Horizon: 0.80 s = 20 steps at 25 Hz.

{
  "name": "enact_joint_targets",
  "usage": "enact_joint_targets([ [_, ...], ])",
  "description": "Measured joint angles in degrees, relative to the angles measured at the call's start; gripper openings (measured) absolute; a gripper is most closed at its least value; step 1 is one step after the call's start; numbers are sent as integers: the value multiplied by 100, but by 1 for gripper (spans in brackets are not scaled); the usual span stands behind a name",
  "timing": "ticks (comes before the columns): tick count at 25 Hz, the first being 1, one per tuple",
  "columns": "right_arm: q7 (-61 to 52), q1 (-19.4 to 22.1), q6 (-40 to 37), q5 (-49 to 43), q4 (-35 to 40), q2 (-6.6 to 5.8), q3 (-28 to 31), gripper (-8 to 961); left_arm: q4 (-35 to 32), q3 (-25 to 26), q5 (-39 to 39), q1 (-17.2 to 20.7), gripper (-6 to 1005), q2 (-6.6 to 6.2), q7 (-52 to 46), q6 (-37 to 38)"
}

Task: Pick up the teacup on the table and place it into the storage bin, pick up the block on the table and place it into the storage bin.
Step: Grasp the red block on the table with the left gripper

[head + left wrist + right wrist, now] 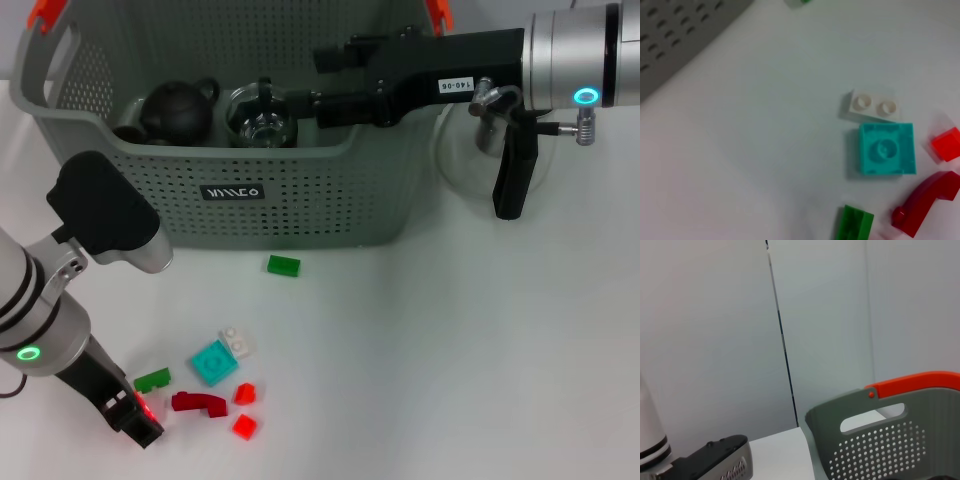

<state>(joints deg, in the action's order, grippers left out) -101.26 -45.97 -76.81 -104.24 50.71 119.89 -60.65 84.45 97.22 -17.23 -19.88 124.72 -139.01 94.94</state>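
Note:
The grey perforated storage bin (pixel 300 190) stands at the back of the white table. A clear glass teacup (pixel 262 122) rests inside it beside a black teapot (pixel 180 110). My right gripper (pixel 322 85) reaches over the bin's right rim, fingers apart, just right of the teacup and holding nothing. Several blocks lie in front: a green block (pixel 283 265) near the bin, and a white block (pixel 871 105), a teal block (pixel 886 149), a second green block (pixel 152 379) and red blocks (pixel 245 393) at the lower left. My left gripper (pixel 135 415) hangs low beside that second green block.
A glass pitcher with a black handle (pixel 512 180) stands right of the bin, under the right arm. The bin's orange handle tip (pixel 920 382) shows in the right wrist view. A dark red curved piece (pixel 927 202) lies among the blocks.

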Motion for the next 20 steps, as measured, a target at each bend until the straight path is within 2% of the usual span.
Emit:
enact_joint_targets([
  [17,91,0,7,14,-62,0,65,776,-5,-109,124,-14,752,0,-84,-6],
  [20,123,-1,9,15,-73,0,73,776,0,-116,125,-22,654,0,-83,22],
])
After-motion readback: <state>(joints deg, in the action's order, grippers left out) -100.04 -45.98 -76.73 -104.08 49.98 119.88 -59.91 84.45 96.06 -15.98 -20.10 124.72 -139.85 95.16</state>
